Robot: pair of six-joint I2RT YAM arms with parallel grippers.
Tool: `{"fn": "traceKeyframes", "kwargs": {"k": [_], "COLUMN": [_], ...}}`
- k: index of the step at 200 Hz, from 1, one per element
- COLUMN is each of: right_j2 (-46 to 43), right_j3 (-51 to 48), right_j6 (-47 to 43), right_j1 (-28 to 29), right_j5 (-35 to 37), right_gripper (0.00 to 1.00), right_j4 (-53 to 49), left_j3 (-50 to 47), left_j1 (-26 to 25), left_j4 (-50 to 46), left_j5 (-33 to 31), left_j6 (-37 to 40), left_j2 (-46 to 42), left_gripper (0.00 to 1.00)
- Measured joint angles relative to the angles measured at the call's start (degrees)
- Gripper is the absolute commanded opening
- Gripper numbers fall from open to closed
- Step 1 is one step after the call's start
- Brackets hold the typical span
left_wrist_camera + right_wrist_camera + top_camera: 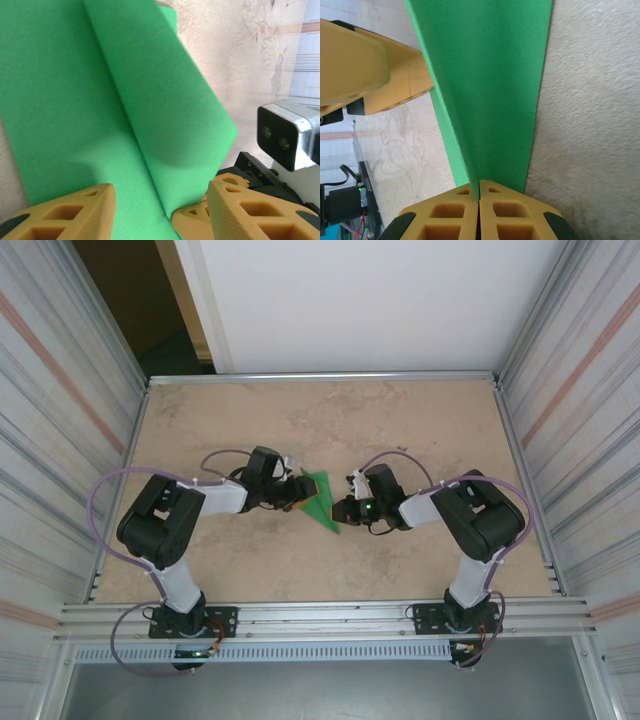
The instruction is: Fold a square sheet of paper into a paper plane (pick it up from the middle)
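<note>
You were mid-fold. The paper (pixel 320 498) was already a creased green wedge, not yet a plane, and it sat between the two arms near the middle of the table (pixel 420 430). I could not tell whether it rested on the surface or hung just above it.

Your right gripper (pixel 347 508) was clenched on the wedge's narrow end, its fingers pressed flat together with the green sheet coming out of the seam. Your left gripper (pixel 292 490) stood half spread, a finger on either side of the wider end and the paper running through the gap. I judged it released rather than clamping, though it was not clear whether a pad brushed a flap.

As I read it, the next move called for the left fingers to close on the flaps along the centre crease while the right kept the tip pinned. Paper this thin would likely buckle or slip if the two arms pulled against each other.

The top view gave you the layout: both grippers close together with the wedge between them. The right wrist view showed the pinch itself, and one left finger (pixel 360 65) just beside the paper's edge. The left wrist view added the long crease running up the sheet, one flap lapping the other, and the right arm's camera (pixel 287 132) close behind.
</note>
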Motion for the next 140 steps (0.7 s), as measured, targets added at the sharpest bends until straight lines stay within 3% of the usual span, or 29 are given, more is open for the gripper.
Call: {"fn": "traceKeyframes", "kwargs": {"k": [140], "right_j2": [1.1], "right_j3": [-1.1], "right_j6": [2.8], "right_j1": [-1.3], "right_j5": [-2.7], "right_gripper": [0.08], "right_j4": [3.6], "left_j3": [5.7], "left_j1": [-2.2], "left_j4": [-7.2], "left_j5": [-1.8], "left_j6": [3.1], "left_j2": [3.1], "left_gripper": [0.52]}}
